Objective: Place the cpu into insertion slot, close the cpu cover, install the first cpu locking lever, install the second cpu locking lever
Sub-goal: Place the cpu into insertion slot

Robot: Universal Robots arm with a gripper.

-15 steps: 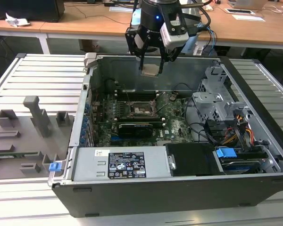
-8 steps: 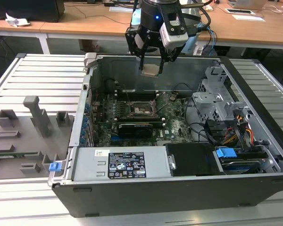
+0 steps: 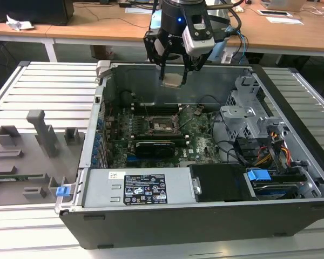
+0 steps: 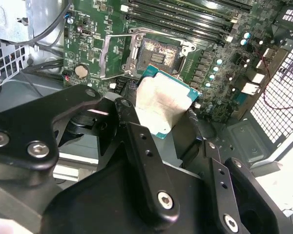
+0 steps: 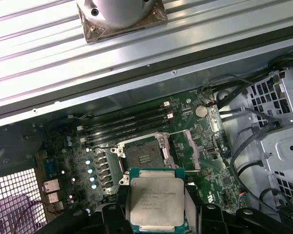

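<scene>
Well, my gripper (image 3: 173, 74) has its jaws closed on the cpu (image 3: 171, 80) by two opposite edges, hanging high over the open case (image 3: 178, 226). The slot (image 5: 142, 155) lies on the green board (image 3: 201, 147) beneath, its dark centre uncovered and well apart from the chip.
</scene>
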